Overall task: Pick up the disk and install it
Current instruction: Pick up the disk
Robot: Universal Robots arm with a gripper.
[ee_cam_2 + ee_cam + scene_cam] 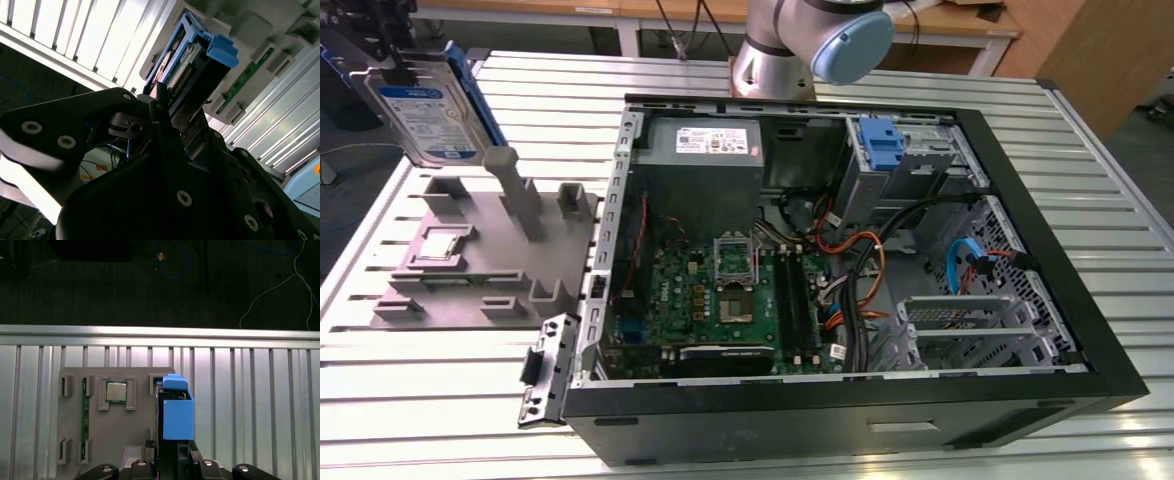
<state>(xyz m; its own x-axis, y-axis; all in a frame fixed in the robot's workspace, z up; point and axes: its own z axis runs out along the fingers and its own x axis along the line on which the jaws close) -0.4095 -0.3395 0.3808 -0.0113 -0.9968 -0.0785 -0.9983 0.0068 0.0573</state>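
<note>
A slatted metal counter (440, 400) carries an open computer case (854, 425), its power supply (704, 140), motherboard (720, 300) and blue bracket (883, 145) exposed. Just beside it, on the exterior view's left, a grey fixture (474, 280) holds a processor (116, 391) and a memory stick (85, 412).

The arm (769, 58) is a smooth silver-grey tube with a rounded joint closed by a pale blue cap (854, 40). In the second wrist view its end effector (170, 112) is matte black, built of broad flat links and angular plates studded with round silver screws (184, 198). The same bright screws dot its black edge in the first wrist view.
</note>
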